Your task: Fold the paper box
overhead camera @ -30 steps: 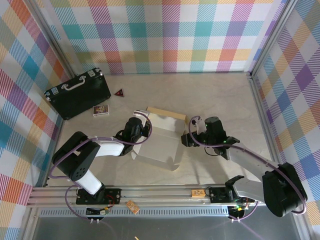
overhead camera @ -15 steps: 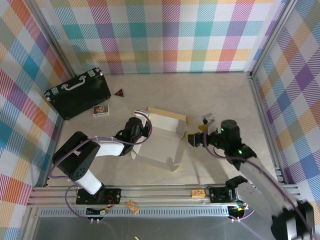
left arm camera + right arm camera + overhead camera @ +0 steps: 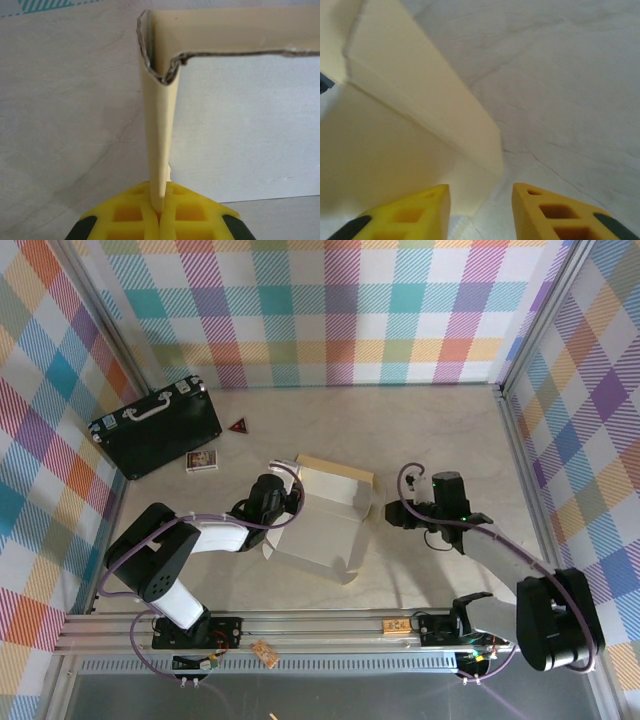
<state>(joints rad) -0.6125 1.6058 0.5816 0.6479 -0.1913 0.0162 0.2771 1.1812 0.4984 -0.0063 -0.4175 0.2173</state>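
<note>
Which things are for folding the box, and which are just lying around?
For the job: paper box, left gripper pinching its wall, right gripper open beside it.
Just lying about: black case, small card, red triangle.

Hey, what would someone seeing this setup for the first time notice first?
Probably the paper box, half folded in the middle of the table, with the left gripper shut on one tan flap at its left side. The right gripper hangs open just off the box's right edge, and a black case lies at the far left.
</note>
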